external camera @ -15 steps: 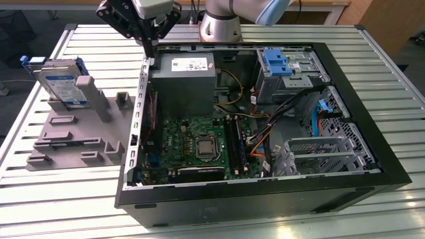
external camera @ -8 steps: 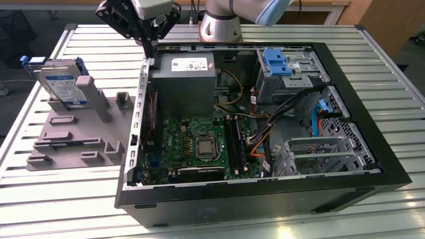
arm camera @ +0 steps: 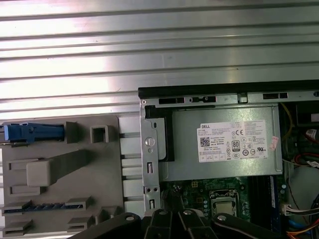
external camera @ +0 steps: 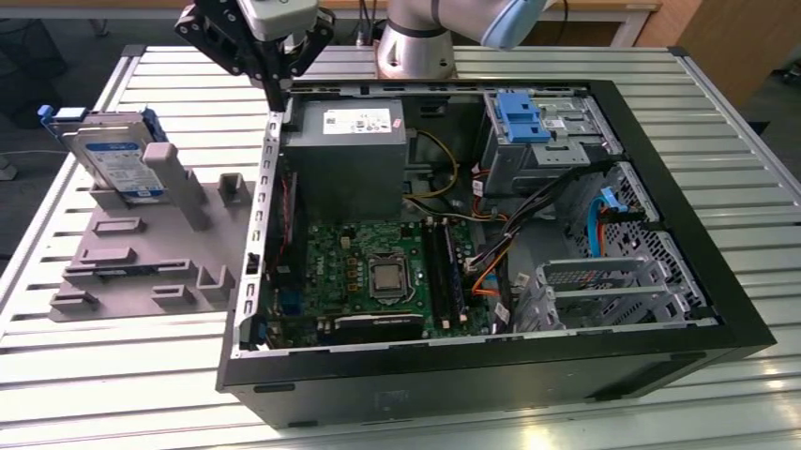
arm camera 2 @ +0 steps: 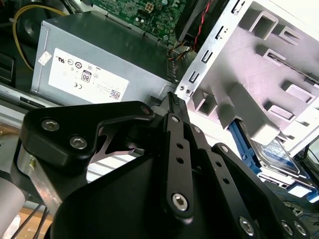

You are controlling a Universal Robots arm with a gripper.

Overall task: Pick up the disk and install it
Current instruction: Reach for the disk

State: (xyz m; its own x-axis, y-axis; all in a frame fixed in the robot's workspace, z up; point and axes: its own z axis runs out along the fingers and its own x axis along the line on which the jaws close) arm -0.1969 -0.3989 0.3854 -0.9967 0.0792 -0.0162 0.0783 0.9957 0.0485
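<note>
Over the computer case point(external camera: 501, 384) rim, at 11 o'clock in the exterior view: gripper point(external camera: 277, 92), jaws pressed together, pinching nothing. Well apart, at 8 o'clock from those jaws: the disk point(external camera: 111, 161), propped upright on the grey fixture point(external camera: 138, 253).

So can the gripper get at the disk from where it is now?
Not without moving over first. The disk stands propped on the grey fixture with its top edge exposed and nothing over it. The gripper hangs above the case wall beside it, but its fingers are shut and would need opening.
</note>
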